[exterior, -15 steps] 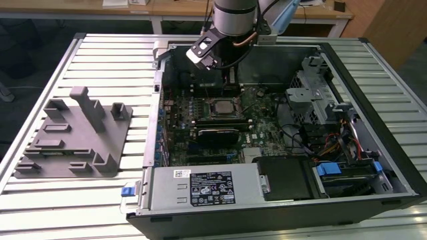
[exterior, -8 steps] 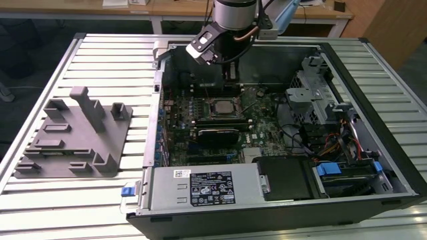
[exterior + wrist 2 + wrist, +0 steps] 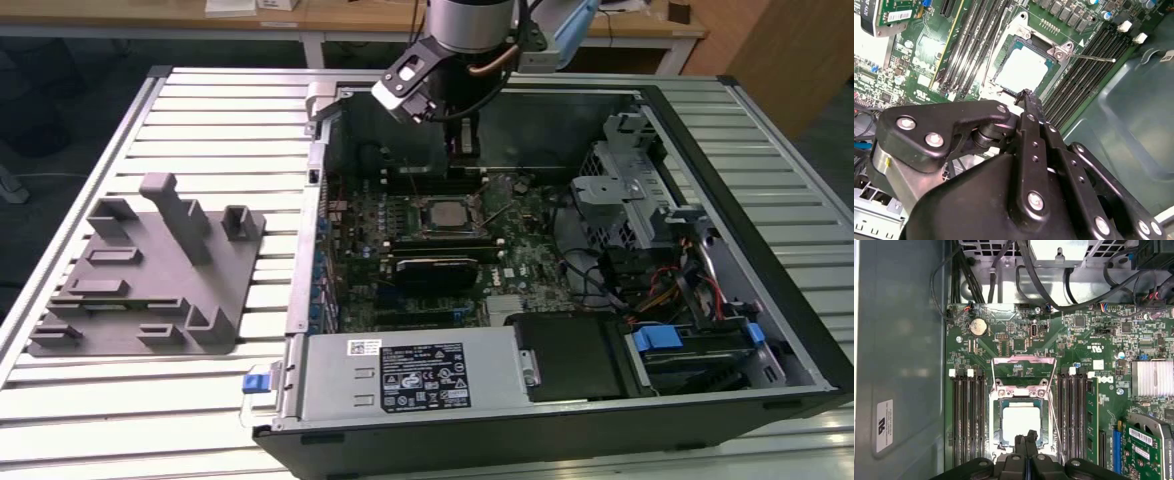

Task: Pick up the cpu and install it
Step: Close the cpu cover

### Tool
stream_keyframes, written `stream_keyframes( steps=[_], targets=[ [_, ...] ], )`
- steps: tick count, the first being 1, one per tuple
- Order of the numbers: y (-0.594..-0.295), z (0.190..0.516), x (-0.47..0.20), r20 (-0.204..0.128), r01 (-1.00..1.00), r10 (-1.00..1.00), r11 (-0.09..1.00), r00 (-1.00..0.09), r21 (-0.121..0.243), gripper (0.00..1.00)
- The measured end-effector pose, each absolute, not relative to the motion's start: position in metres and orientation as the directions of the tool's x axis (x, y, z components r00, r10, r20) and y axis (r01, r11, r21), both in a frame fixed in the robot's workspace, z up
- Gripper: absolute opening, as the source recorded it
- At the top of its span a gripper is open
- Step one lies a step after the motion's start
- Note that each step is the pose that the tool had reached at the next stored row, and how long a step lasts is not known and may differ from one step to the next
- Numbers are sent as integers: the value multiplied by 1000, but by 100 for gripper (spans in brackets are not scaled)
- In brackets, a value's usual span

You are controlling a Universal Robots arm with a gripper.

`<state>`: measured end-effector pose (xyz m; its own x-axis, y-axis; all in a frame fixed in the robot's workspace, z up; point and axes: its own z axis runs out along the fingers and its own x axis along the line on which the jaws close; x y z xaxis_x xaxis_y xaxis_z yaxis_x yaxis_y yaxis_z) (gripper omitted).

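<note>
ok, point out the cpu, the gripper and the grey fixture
cpu (image 3: 1018, 422): first wrist view, centre of metal top.
gripper (image 3: 1026, 436): first wrist view, between the fingertips.
grey fixture (image 3: 140, 285): exterior view, flat base.

No legible print; power supply label (image 3: 424, 375), case-wall sticker (image 3: 882, 426) too small to read.

This looks like a robot lab or a workshop. A robot arm (image 3: 474, 20) hangs over a big metal table (image 3: 214, 130) made of long silver strips. Right under the gripper (image 3: 1026, 438) is an open computer case (image 3: 534, 440), with its green board (image 3: 1004, 330) and wires showing. Well off to one side of the gripper, on the same table, sits a grey plastic holder (image 3: 147, 280) with posts. Past the arm stand wooden desks (image 3: 334, 18).
</note>
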<state>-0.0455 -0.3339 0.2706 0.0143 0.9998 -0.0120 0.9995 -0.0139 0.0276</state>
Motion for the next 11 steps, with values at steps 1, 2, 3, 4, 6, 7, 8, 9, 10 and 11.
stream_keyframes(
  steps=[1,2,3,4,6,7,8,9,10,11],
  targets=[
    [-334,271,-46,-12,1000,1000,-14,14,28,11],
    [-334,271,-45,-12,1000,1000,-14,14,28,11],
    [-334,271,-44,-12,1000,1000,-14,14,27,11],
    [-334,271,-43,-12,1000,1000,-14,14,27,11],
    [-334,271,-39,-12,1000,1000,-14,14,27,11],
    [-334,271,-37,-12,1000,1000,-14,14,28,11],
    [-334,271,-34,-12,1000,1000,-14,14,28,11],
    [-334,271,-32,-12,1000,1000,-14,14,28,11],
    [-334,271,-30,-12,1000,1000,-14,14,28,11],
    [-334,271,-27,-12,1000,1000,-14,14,28,11]
  ],
)
